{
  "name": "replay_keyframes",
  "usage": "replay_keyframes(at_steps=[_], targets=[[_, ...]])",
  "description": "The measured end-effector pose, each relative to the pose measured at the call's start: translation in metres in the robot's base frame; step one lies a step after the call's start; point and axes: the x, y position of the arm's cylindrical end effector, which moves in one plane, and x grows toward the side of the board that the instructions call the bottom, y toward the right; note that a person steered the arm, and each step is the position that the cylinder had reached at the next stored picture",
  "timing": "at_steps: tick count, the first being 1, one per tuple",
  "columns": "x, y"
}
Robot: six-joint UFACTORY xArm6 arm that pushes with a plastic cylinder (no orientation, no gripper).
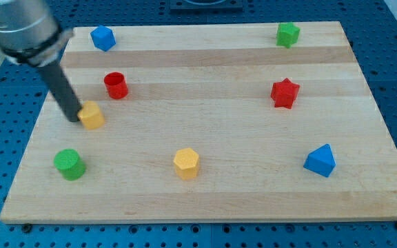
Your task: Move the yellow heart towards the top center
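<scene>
The pale wooden desk (205,196) carries everything, and my dark rod slants down from eleven o'clock so that my tip (75,118) touches the nine-o'clock side of the small yellow heart block (92,116), which sits at the desk's nine o'clock; this tool is a bare rod, with nothing to part or clamp. Around it lie a blue triangular block (320,160) at four o'clock, a yellow hexagonal block (186,163) at six, a green cylinder (69,164) at eight, a red star block (284,93) at two, and a red cylinder (116,85) just at the heart's one o'clock.
</scene>
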Motion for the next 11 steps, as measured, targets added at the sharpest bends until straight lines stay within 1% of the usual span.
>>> replay_keyframes(at_steps=[1, 2, 3, 4, 5, 6, 7, 9, 10, 11], targets=[[0.019, 0.033], [0.019, 0.021], [0.02, 0.021], [0.031, 0.038], [0.006, 0.136], [-0.022, 0.154], [-0.061, 0.101], [-0.057, 0.167], [-0.085, 0.179], [-0.143, 0.179]])
